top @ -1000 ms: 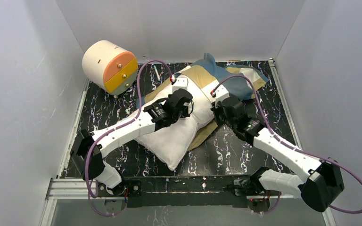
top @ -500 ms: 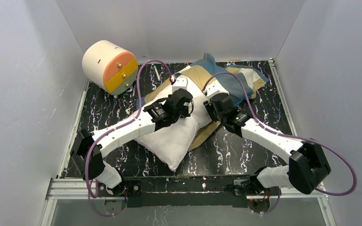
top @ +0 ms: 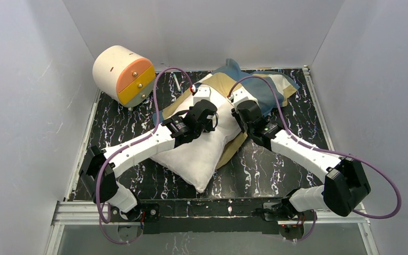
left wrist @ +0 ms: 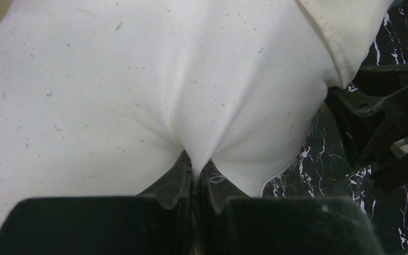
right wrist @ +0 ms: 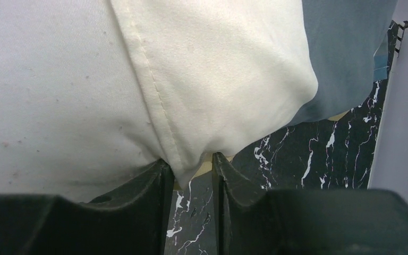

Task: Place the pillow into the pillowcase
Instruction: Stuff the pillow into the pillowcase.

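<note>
Clamped shut w/ left gripper [left wrist: 194,166] on a pinch of pillow [top: 194,156], prob. to anchor it: lying diagonal on table [top: 276,170], far end tucked inside pillowcase [top: 268,90], near half bare. Standing apart at right gripper [right wrist: 191,162], jaws astride the case's cream hem w/o squeezing, presumably lined up to grab & drag the opening nearer.

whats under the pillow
A tan strip of the pillowcase sticks out from under the pillow along its right edge, lying on the black marbled table. How far the fabric reaches beneath the pillow is covered.
</note>
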